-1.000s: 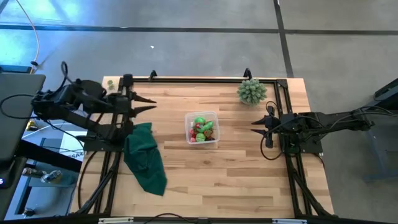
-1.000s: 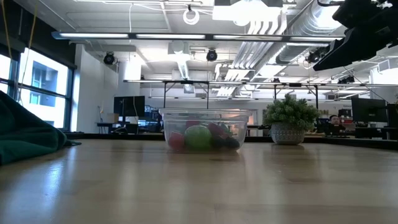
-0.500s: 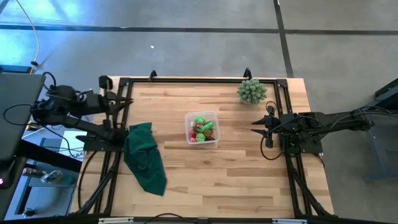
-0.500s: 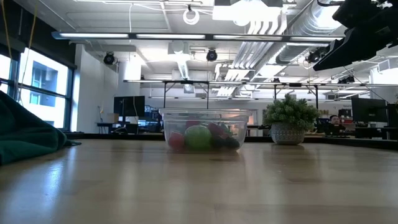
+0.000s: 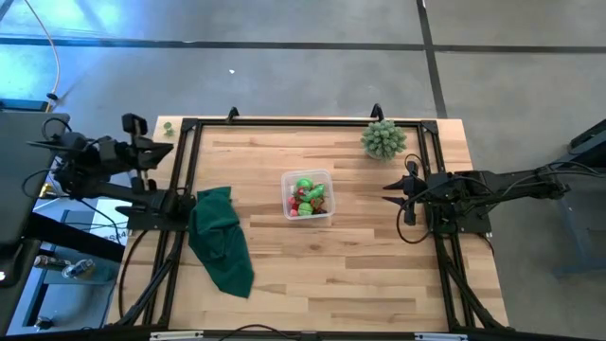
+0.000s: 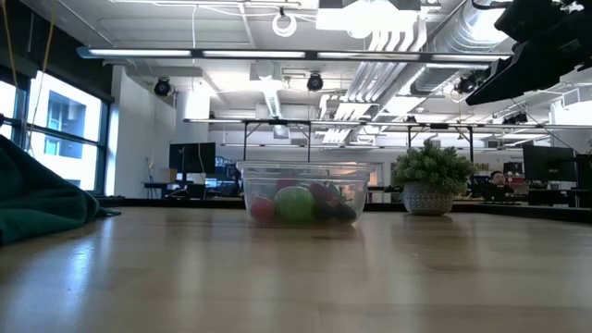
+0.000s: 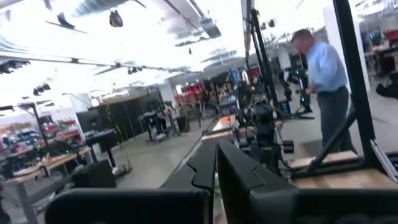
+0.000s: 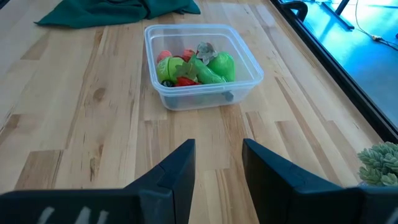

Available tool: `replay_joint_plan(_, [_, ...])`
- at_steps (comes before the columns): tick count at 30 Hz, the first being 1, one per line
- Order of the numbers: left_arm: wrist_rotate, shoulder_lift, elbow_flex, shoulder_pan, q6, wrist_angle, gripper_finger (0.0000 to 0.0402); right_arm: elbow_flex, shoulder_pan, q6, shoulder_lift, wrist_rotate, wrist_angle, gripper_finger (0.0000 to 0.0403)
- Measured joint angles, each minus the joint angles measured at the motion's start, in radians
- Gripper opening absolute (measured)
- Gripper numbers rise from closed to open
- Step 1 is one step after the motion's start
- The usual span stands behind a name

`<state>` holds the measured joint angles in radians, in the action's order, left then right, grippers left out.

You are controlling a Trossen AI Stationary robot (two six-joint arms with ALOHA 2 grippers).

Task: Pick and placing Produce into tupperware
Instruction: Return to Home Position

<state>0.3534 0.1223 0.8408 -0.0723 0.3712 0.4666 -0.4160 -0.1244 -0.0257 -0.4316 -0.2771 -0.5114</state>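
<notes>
The tupperware [image 5: 308,194] is a clear square container standing on its base near the table's middle, also seen in the low view [image 6: 308,192] and the right wrist view [image 8: 200,62]. The produce [image 8: 189,67], small green, red and pink toy pieces, lies piled inside it. My left gripper [image 5: 156,149] is high above the table's left edge, shut [image 7: 216,149] and holding nothing. My right gripper [image 5: 390,192] hovers near the right edge, open [image 8: 217,163] and empty, pointing at the container.
A dark green cloth [image 5: 220,237] lies crumpled on the table's left near part. A pale green spiky plant [image 5: 383,139] stands in a pot at the far right corner. A black frame [image 5: 284,121] rims the table. A person [image 7: 320,68] stands in the room behind.
My left gripper has drawn back steadily toward the table's left edge, from above the far left part of the table to a spot outside the frame. The container, the produce and the right arm have stayed still.
</notes>
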Motion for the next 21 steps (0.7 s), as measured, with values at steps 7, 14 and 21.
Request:
replay_joint_plan(7, [0.001, -0.118, -0.039, 0.0, 0.002, 0.008, 0.0005, 0.0, 0.0, 0.0, 0.0, 0.0, 0.0, 0.0123])
replay_joint_plan(14, [-0.026, -0.115, -0.067, 0.0, 0.017, -0.007, 0.0005, 0.0, 0.0, 0.0, 0.0, 0.0, 0.001, 0.0123])
replay_joint_plan(21, [-0.094, -0.114, -0.243, 0.0, -0.005, -0.203, 0.0005, 0.0, 0.0, 0.0, 0.0, 0.0, 0.004, 0.0123])
